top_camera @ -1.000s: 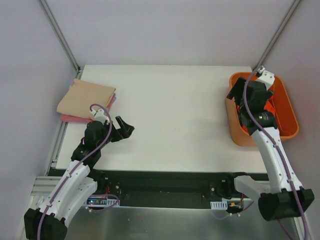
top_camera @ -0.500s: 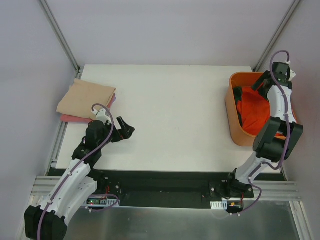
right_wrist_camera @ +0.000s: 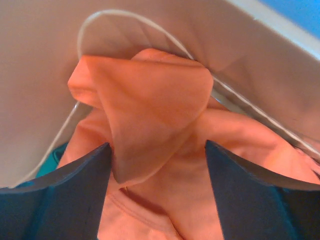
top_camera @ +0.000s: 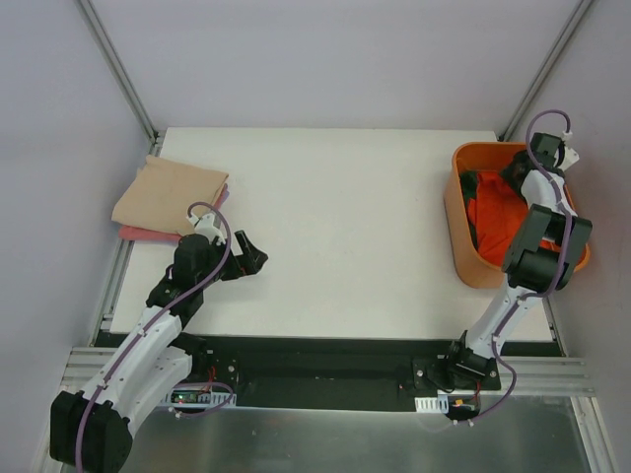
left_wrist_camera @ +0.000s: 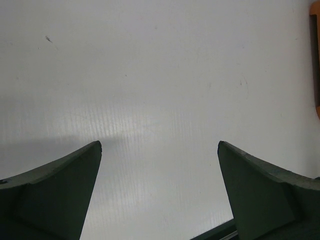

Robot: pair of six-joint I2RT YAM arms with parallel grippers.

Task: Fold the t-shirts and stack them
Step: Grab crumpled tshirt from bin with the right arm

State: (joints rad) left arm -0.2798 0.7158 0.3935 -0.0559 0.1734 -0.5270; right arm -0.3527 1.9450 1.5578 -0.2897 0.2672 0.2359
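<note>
beige cloth is lying at the far left: a folded beige t-shirt [top_camera: 170, 192] is sitting on top of a pink t-shirt [top_camera: 146, 235], whose edge is peeking out along the near and right sides. the stack is resting at the far-left corner of the white surface [top_camera: 345, 227] and is reaching over its left edge

just near and to the right of the stack, the left arm [top_camera: 148, 340] is stretching in from the near edge, its left jaws hovering low over bare surface, apart from the shirts. in the left wrist view they are standing wide open with nothing but the surface [left_wrist_camera: 160, 75] between them

across the surface, well apart from the stack, a rigid orange bin [top_camera: 461, 251] is sitting at the right edge. a crumpled orange t-shirt [top_camera: 498, 219] is lying inside it, with a dark cloth [top_camera: 478, 185] bunched at the bin's far-left corner

the right arm [top_camera: 540, 246] is rising beside the bin and bending down into it from the far side. in the right wrist view the right jaws are spread apart, not clamped, and a raised fold of the orange t-shirt [right_wrist_camera: 150, 110] is standing between them against the pale inner wall of the bin [right_wrist_camera: 45, 55]; whether the tips are touching the cloth i cannot tell
</note>
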